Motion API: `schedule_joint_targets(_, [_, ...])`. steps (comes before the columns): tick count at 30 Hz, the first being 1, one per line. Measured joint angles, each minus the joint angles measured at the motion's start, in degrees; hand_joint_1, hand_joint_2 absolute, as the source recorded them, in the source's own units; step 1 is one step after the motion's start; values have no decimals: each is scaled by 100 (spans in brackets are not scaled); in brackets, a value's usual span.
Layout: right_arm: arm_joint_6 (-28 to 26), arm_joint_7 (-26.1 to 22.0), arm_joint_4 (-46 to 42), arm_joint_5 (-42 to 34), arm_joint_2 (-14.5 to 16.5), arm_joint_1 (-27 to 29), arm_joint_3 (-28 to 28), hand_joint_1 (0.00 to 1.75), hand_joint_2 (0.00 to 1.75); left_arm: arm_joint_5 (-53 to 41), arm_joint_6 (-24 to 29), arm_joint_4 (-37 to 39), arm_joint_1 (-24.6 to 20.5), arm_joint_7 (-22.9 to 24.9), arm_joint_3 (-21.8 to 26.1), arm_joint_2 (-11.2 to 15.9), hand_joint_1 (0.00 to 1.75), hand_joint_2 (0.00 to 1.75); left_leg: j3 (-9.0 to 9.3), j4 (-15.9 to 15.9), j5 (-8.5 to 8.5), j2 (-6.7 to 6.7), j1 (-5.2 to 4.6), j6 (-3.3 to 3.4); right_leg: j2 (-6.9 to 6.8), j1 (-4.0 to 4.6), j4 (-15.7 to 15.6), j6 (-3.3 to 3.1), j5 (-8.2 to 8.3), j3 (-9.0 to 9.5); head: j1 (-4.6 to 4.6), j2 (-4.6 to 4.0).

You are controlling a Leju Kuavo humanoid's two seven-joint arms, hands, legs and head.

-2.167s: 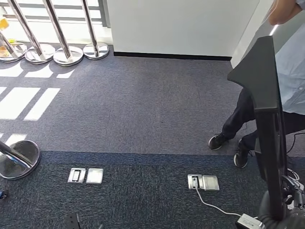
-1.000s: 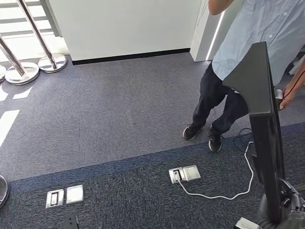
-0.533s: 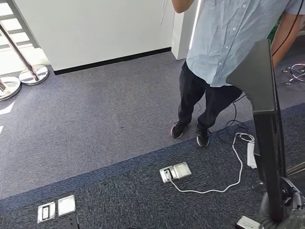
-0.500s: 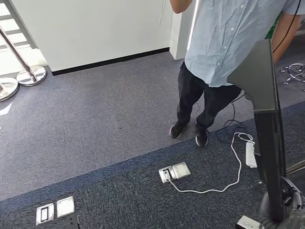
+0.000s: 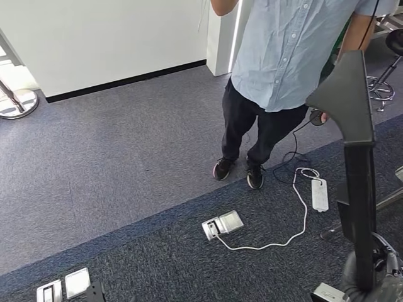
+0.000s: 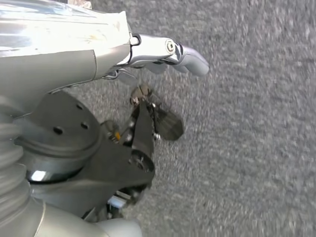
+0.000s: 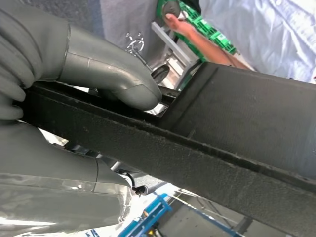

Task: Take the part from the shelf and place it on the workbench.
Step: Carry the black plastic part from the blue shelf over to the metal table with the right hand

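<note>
Clearly the carrying step is in hand: the part [image 5: 355, 157], a long black piece with a flared upper end, stands upright in the robot's right hand [image 5: 375, 277] at the lower right of the head view, and neither shelf nor workbench is in sight. In the right wrist view the right hand's thick grey thumb [image 7: 108, 74] lies over one side of the dark bar while the rest of the hand presses from the other, so the hold looks firm. The left hand [image 6: 149, 89] hangs over the carpet [image 5: 119, 157], its fingers apart with nothing in them. Nearest on the floor lie a pair of floor boxes [image 5: 64, 286], then another floor box [image 5: 222, 224] with a white cable [image 5: 285, 233] running to a power strip [image 5: 320, 194]. Beyond stands a person [image 5: 285, 56] in a pale blue shirt, well out from the white wall [image 5: 104, 31]. The next move probably calls for bringing the workbench into view while keeping the part upright and well away from the person and the cable.
</note>
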Motion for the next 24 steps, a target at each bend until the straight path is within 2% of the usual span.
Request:
schedule_joint_targets(1, [0,-1,0,-1,-2,-7,1,175,175,-1,-1,0,-3,-1,-1,-2,0,175,20,-2,-15,20,-8,-21,-58,20,-347,-30,128,161,-1,0])
schedule_joint_targets(2, [0,-1,0,-2,-4,-12,2,175,175,-2,-2,0,-4,-1,-1,-4,0,175,33,-6,-25,43,-15,-46,-99,42,-566,-60,187,258,-4,0])
schedule_joint_targets(3, [1,-1,1,-4,-5,-16,2,175,175,-3,-3,0,-2,-2,-1,-5,0,175,43,-14,-31,68,-19,-76,-117,67,-649,-91,178,289,-8,0])
schedule_joint_targets(5, [-1,0,-1,-13,-10,-12,-1,175,175,0,-3,0,0,-7,0,-7,0,175,68,-33,-41,124,-16,-145,-45,82,-676,-164,191,284,-12,0])
schedule_joint_targets(7, [-2,0,-2,-20,-14,-14,-4,175,175,2,-6,0,-3,-21,1,-7,0,175,48,88,-143,86,-13,-195,17,64,-739,-241,222,326,-14,0])
schedule_joint_targets(8, [-2,-1,-1,-23,-14,-22,-4,175,175,2,-7,0,-2,-29,1,-5,0,175,-37,296,-271,40,-16,-204,48,53,-768,-275,236,348,-18,0])
schedule_joint_targets(10, [-1,-1,18,-27,-14,-38,-2,175,175,-1,-7,0,21,-37,6,-3,0,175,-348,950,-579,-45,-21,-204,119,64,-774,-317,231,363,-20,0])
schedule_joint_targets(11, [0,-1,30,-28,-14,-39,-1,175,175,-2,-5,0,39,-37,10,-2,0,175,-498,1234,-668,-58,-23,-201,165,74,-770,-331,227,366,-20,0])
schedule_joint_targets(12, [1,-1,41,-29,-14,-35,-1,175,175,-2,-3,0,56,-36,14,-1,0,175,-583,1365,-659,-68,-24,-194,216,83,-765,-340,223,372,-20,0])
schedule_joint_targets(13, [1,-2,48,-30,-14,-30,-2,175,175,-1,-1,0,66,-35,16,1,0,175,-579,1302,-549,-83,-24,-181,270,88,-758,-342,216,379,-20,0])
schedule_joint_targets(15, [1,-8,51,-32,-14,-21,-5,175,175,2,-1,0,68,-39,18,5,0,175,-353,710,-158,-165,-24,-141,372,89,-734,-328,194,392,-20,0])
schedule_joint_targets(17, [1,-15,49,-34,-14,-17,-10,175,175,-3,-2,0,61,-45,19,10,0,175,-131,171,60,-308,-20,-109,457,99,-684,-282,160,371,-18,0])
schedule_joint_targets(19, [1,-19,44,-44,-14,3,-13,175,175,-3,-3,0,55,-51,20,13,0,175,-83,43,50,-370,-39,-88,519,89,-658,-218,146,334,-15,0])
schedule_joint_targets(20, [0,-21,38,-52,-15,18,-14,175,175,-2,-4,0,51,-54,20,13,0,175,-83,32,54,-347,-40,-68,549,74,-662,-184,144,326,-16,0])
schedule_joint_targets(21, [-1,-23,28,-62,-16,32,-15,175,175,2,-9,0,43,-57,20,11,0,175,-76,15,61,-318,-34,-42,522,68,-642,-149,118,321,-13,0])
schedule_joint_targets(23, [-3,-42,9,-79,-21,30,-16,175,175,2,-20,0,33,-62,20,7,0,175,-59,-18,74,-244,-2,3,362,62,-361,-76,-73,204,-4,0])
schedule_joint_targets(24, [-4,-53,4,-86,-22,25,-16,175,175,1,-24,0,35,-64,20,5,0,175,-52,-22,71,-203,2,15,253,52,-55,-40,-240,65,-1,0])
